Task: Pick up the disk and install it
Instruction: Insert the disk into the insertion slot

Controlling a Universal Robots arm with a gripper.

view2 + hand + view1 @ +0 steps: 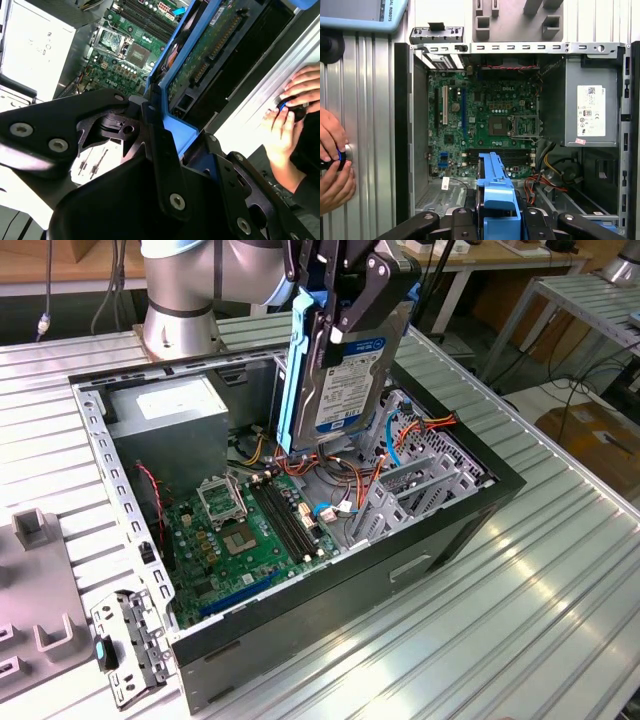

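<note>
Black gripper (pixel 335 320) clamps the dark metal hard disk (pixel 350 380) by its blue plastic side rails, holding it upright on edge. Below spreads the ribbed aluminium worktop (pixel 560 570), carrying the open black computer case (pixel 460 530). The disk hangs over the case's middle, above the edge of the green motherboard (pixel 240 540). The silver arm (pixel 190 280) points its wrist straight down. A person's hands (pixel 332 165) rest on the worktop beside the case.

disk (pixel 355 380) | dark metal, white label, blue rails | on edge | aloft
</note>
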